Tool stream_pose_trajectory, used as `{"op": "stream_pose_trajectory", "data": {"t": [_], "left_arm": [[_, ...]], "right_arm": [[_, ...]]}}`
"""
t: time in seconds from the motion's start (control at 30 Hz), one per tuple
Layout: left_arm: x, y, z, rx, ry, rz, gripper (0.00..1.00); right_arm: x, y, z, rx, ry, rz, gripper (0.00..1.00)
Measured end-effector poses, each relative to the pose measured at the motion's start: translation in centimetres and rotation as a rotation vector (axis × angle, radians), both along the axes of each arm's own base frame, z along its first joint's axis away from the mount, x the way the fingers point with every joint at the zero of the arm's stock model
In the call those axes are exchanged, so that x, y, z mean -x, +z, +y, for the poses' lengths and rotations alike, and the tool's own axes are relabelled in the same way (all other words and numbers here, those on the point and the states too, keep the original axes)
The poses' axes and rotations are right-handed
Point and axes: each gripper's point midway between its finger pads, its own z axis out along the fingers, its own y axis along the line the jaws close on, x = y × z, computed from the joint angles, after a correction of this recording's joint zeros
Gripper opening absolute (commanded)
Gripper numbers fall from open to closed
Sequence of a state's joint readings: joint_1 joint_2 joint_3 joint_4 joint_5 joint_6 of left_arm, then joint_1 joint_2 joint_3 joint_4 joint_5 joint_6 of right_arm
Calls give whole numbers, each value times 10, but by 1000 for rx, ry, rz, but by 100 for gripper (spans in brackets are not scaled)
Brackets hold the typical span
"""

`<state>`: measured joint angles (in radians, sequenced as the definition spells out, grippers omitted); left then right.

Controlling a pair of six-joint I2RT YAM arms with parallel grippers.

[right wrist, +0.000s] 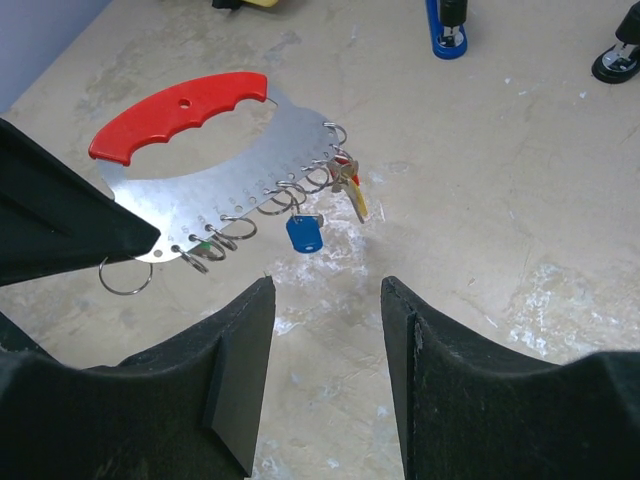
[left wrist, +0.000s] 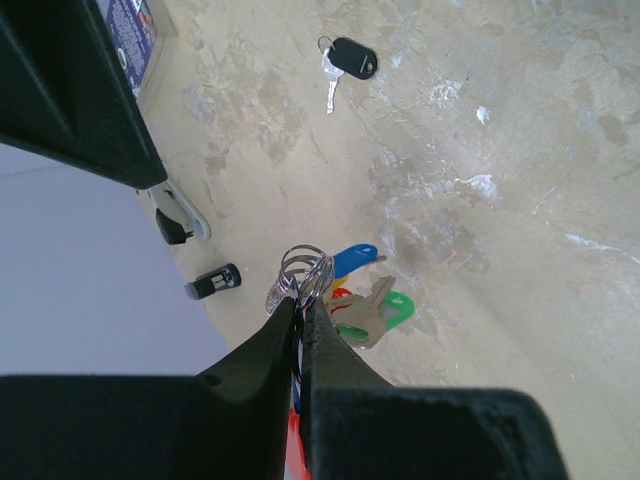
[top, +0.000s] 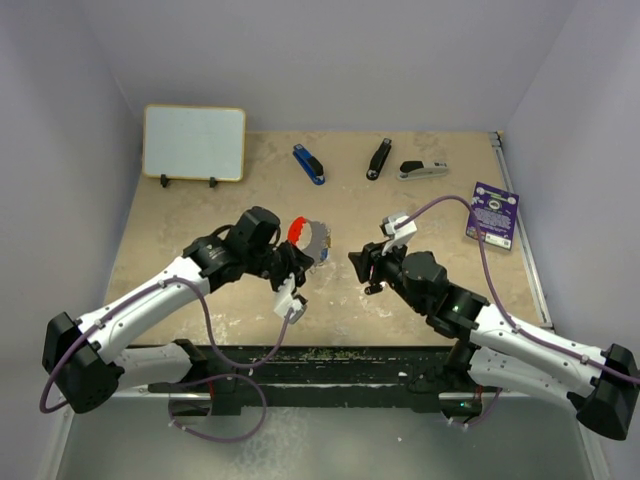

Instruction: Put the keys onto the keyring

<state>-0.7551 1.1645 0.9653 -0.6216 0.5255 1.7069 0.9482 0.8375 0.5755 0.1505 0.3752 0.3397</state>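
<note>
Left hand (left wrist: 303,306) clamps the keyring (right wrist: 232,172) — stiff, slick steel; right hand (right wrist: 327,292) half open, empty. Light black key (left wrist: 352,58): pinch its plastic head.

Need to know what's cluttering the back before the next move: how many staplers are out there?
3, in a row at the back: blue stapler on the left, black stapler in the middle, grey stapler on the right, nearest the purple card. None looks hidden.

keyring (right wrist: 215,195): ringed silver plate, red grip, tilted over the middle of the tabletop (right wrist: 480,200)
hung keys (right wrist: 303,235): blue, yellow, green
black key (left wrist: 350,58): flat, apart
</note>
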Motion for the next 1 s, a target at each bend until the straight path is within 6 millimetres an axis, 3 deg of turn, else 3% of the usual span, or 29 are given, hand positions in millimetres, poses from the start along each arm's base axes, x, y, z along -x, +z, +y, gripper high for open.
{"op": "stream_pose_trajectory", "data": {"t": [0.37, 0.73, 1.0], "left_arm": [[0, 17, -14, 102, 81, 137, 3], [10, 29, -27, 221, 151, 388, 3], [-28, 44, -20, 407, 327, 796, 3]], "right_arm": [[0, 0, -1, -2, 2, -11, 51], [3, 8, -5, -19, 2, -35, 51], [5, 13, -12, -18, -1, -51, 50]]}}
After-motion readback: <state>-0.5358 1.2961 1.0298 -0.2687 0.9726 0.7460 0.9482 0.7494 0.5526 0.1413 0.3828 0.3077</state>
